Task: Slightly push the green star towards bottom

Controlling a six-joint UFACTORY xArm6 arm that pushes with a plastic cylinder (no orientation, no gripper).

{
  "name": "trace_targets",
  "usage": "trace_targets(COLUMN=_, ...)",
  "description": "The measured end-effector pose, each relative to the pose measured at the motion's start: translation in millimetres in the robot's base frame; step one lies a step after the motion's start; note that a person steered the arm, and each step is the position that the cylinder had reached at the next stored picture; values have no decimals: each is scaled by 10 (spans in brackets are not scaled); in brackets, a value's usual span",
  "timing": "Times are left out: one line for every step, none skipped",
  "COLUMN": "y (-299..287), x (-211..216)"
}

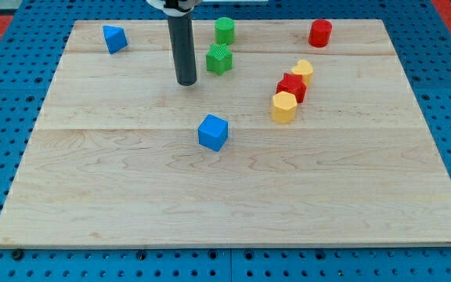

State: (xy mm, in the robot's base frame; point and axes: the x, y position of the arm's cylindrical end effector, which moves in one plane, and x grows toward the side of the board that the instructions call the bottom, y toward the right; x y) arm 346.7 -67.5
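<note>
The green star (219, 59) lies near the view's top, a little left of centre. My tip (186, 81) rests on the board just left of and slightly below the star, apart from it. A green cylinder (225, 30) stands just above the star. A blue cube (213, 131) lies below the star, near the board's middle.
A blue block (114, 38) lies at the top left. A red cylinder (319, 33) stands at the top right. A yellow block (303, 72), a red star (291, 87) and a yellow block (284, 107) form a slanted row at the right. The wooden board (233, 196) has blue pegboard around it.
</note>
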Motion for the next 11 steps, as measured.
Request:
trace_targets(y=129, x=80)
trace_targets(y=953, x=136)
trace_targets(y=1201, x=139)
trace_targets(y=1411, x=-130)
trace_targets(y=1754, x=-535)
trace_targets(y=1305, x=-786)
trace_targets(y=697, x=-733)
trace_targets(y=612, x=-659)
trace_targets(y=612, x=-667)
trace_targets(y=612, x=-667)
trace_targets(y=607, x=-674)
